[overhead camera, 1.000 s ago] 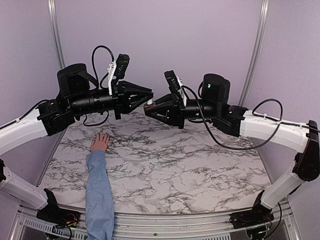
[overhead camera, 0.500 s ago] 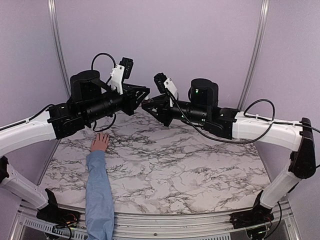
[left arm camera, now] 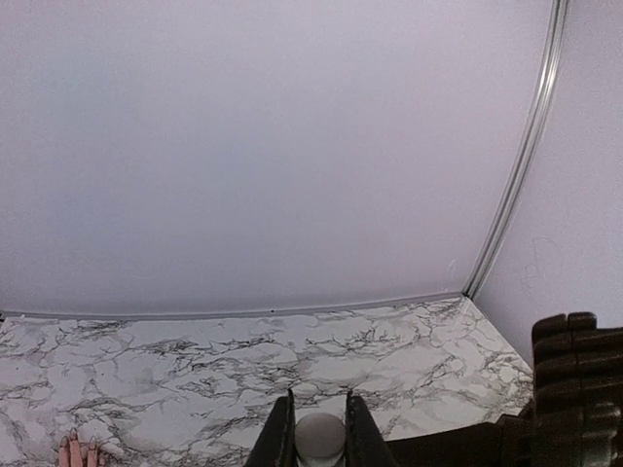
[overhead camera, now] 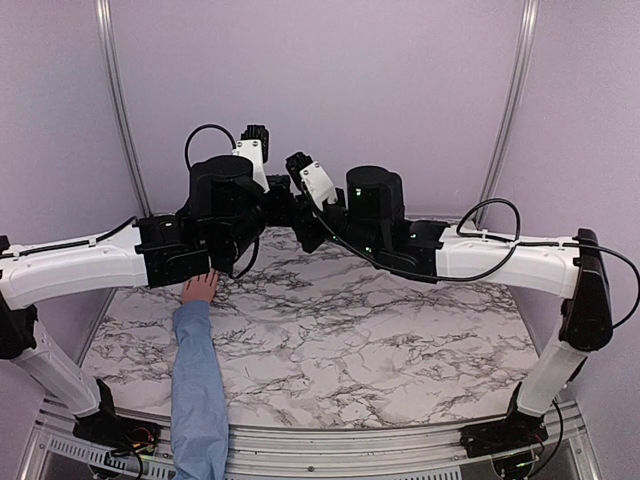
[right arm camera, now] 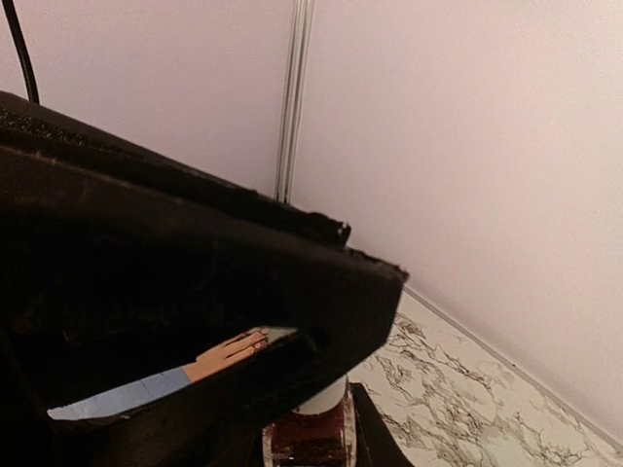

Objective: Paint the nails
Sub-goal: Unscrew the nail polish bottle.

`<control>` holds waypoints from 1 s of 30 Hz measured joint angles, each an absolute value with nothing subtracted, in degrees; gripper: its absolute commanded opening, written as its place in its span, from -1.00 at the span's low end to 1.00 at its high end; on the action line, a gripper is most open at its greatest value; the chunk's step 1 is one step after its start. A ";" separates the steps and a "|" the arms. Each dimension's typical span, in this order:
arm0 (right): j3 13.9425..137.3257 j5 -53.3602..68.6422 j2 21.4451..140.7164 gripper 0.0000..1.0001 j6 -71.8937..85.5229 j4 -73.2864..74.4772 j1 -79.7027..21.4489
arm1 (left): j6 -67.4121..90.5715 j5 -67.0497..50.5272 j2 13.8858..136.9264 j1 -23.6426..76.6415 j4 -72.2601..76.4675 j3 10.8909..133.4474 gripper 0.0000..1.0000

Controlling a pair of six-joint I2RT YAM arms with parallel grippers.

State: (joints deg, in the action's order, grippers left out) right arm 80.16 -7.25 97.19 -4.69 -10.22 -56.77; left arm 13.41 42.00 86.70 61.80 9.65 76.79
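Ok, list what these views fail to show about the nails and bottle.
Nails: too small in every view; top view, the left arm overlaps the hand; left wrist view, bottom edge cuts it.
Bottle: top view, hidden between the arms; right wrist view, cut by bottom edge.
Left gripper: whether its jaws pinch the white cap, cut off below.

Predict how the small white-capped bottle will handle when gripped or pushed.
The bottle looks like dark glass: probably rigid, smooth, maybe slippery, breakable if dropped. Small, so likely light. Its round cap suggests it could roll on its side.
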 measured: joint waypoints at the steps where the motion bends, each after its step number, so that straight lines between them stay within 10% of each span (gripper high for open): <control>1: 80.36 -8.01 97.38 -1.00 -4.71 -10.26 -56.86 | 13.87 43.38 87.22 62.04 9.63 77.21 -1.00; 8: 80.77 -9.17 97.60 -1.00 -6.57 -10.72 -56.99 | 15.75 48.31 88.73 63.33 9.17 79.29 -0.96; 30: 75.42 -7.70 92.55 -1.00 -4.21 -12.01 -55.46 | 12.08 39.03 77.32 61.28 7.05 75.16 0.47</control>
